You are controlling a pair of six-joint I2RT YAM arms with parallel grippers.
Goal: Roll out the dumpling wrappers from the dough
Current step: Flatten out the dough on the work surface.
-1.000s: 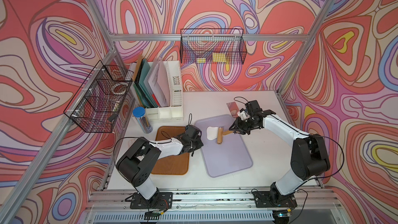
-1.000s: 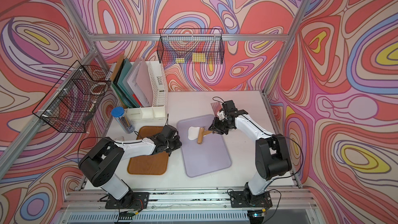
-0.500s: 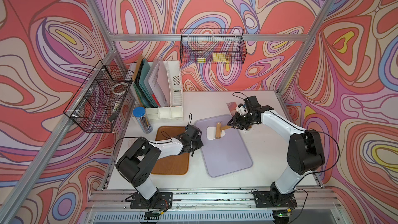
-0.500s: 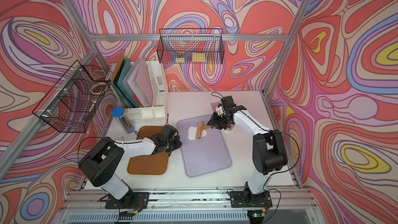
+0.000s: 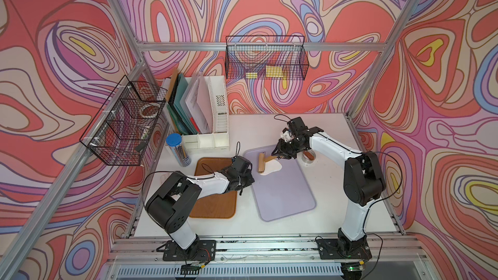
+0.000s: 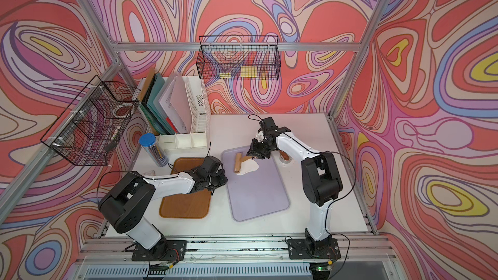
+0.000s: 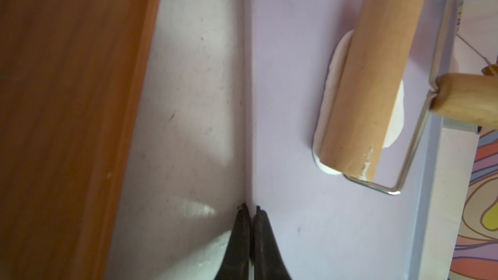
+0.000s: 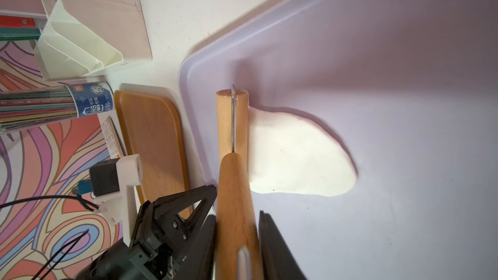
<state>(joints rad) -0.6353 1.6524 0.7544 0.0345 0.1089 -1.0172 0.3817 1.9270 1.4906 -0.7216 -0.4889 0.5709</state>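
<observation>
The dough (image 5: pixel 274 167) (image 6: pixel 250 167) is a thin, flattened white sheet with an uneven outline, lying near the far end of the purple tray (image 5: pixel 285 195). A wooden roller (image 5: pixel 260 162) (image 8: pixel 231 119) rests on the dough's edge nearest the wooden tray. My right gripper (image 5: pixel 280 154) (image 8: pixel 236 215) is shut on the roller's wooden handle (image 8: pixel 234 189). My left gripper (image 5: pixel 246 181) (image 7: pixel 250 208) is shut, its tips pinching the purple tray's rim (image 7: pixel 249 157) on the side facing the wooden tray. The roller (image 7: pixel 372 76) covers part of the dough (image 7: pixel 330 82). No dumpling wrappers show.
An empty wooden tray (image 5: pixel 215 203) lies left of the purple tray. A small steel cup (image 5: pixel 308 157) stands just right of the purple tray, under my right arm. A pencil tube (image 5: pixel 179 149) and a white file organiser (image 5: pixel 213 119) stand at the back left.
The right gripper has pushed the roller leftwards across the dough, from its right side to its left edge. The dough looks wider and flatter. The left arm has not moved.
</observation>
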